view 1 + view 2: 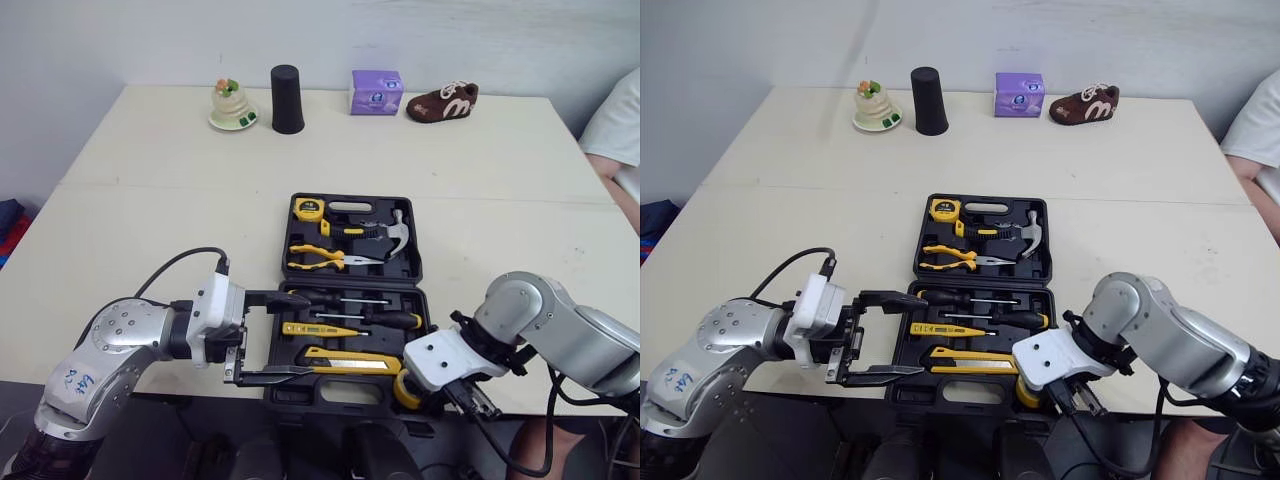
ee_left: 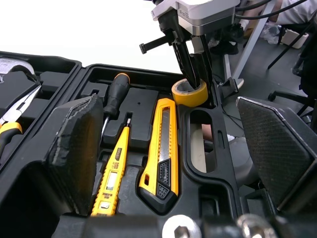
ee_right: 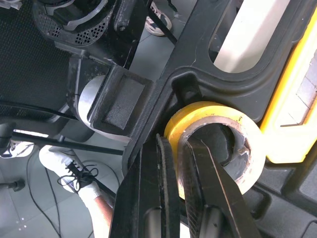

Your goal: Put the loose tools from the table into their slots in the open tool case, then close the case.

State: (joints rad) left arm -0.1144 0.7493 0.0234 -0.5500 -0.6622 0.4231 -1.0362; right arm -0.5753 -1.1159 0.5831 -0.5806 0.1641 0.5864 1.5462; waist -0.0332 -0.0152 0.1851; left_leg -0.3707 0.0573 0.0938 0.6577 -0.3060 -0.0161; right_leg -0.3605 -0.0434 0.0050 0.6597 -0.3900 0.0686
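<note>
The open black tool case (image 1: 414, 270) lies at the table's front edge, holding pliers (image 1: 320, 260), a hammer (image 1: 385, 235), a tape measure (image 1: 309, 209), screwdrivers (image 1: 345, 300), a yellow tester (image 1: 320, 329) and a yellow utility knife (image 1: 345, 358). My right gripper (image 3: 181, 148) is shut on the wall of a yellow tape roll (image 3: 218, 119), one finger inside the ring and one outside, at the case's near right corner (image 2: 189, 91). At the case's near left end my left gripper (image 1: 300, 337) stands open, holding nothing.
Along the far edge stand a small figurine on a plate (image 1: 232, 105), a black cup (image 1: 287, 100), a purple box (image 1: 376, 92) and a brown toy shoe (image 1: 442, 102). A person's white sleeve (image 1: 620, 130) shows at the right. Bare tabletop surrounds the case.
</note>
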